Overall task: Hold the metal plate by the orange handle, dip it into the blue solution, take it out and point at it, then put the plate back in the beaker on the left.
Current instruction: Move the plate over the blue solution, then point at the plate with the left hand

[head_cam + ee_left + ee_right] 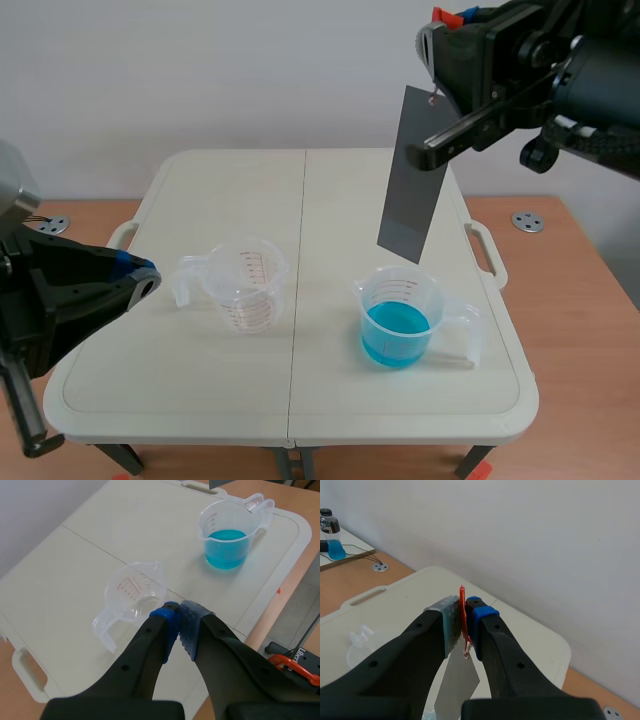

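While I watched the feeds, the right pincer [465,622] was clamped on the thin orange handle [464,611] of the metal plate [408,180], with one dotted pad pressed against each side of it. That arm came in high from the right of the scene view, and the grey plate hung from the pincer at a slant, its lower end leaning toward the robot's left. The bottom edge sat just above the rim of the beaker of blue solution [398,322], clear of the liquid, and I could not tell whether the plate's surface was wet. This beaker stood on the right half of the pale desk [330,200], its handle turned to the right. The empty beaker [243,285] stood on the left half, apart from the first, with its handle turned to the left. My left pincer [178,620] was in the air at the desk's left edge, its two pads closed against each other with nothing between them. Its tips were well above the height of the empty beaker's handle, and did not touch it. From the right wrist camera I also saw a small bottle [330,535] of blue liquid far off on another surface.
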Tool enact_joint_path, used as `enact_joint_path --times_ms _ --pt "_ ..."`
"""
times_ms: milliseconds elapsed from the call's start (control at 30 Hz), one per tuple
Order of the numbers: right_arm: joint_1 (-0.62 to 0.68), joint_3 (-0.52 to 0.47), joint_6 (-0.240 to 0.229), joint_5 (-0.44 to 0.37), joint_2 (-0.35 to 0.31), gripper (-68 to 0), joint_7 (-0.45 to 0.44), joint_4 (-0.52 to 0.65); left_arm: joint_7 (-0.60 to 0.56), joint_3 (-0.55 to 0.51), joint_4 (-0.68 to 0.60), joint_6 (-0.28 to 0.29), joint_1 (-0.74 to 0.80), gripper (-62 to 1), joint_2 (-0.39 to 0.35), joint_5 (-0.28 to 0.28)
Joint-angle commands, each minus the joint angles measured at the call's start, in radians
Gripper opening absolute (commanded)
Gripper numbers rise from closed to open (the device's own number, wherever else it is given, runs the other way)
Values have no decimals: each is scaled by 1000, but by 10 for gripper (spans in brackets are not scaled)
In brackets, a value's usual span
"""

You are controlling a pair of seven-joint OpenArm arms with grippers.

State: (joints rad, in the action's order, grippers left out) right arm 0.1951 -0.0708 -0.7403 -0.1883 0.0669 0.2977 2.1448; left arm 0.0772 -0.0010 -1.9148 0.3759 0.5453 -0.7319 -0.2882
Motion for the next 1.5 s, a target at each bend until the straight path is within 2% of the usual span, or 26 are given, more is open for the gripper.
enact_joint_path --times_ms 0,300,733,1133,1333,1467 --pt "-6 2 -5 -14 3 -662 -14 26 -5 19 -10 5 -23 -583 2 -6" --pt "-6 3 -5 -14 3 -662 -10 26 54 200 -3 4 -211 -583 3 -6" --pt "-6 3 -5 -14 3 -662 -3 26 54 451 134 13 -498 -583 32 -6" --pt "-7 3 -5 -25 3 -662 12 26 53 657 349 39 -741 -584 165 -6" --pt "-7 3 -5 -25 3 -662 12 26 51 694 438 37 -815 -583 246 7" --pt "-7 3 -5 -25 3 -662 12 26 51 697 489 34 -842 -583 295 37"
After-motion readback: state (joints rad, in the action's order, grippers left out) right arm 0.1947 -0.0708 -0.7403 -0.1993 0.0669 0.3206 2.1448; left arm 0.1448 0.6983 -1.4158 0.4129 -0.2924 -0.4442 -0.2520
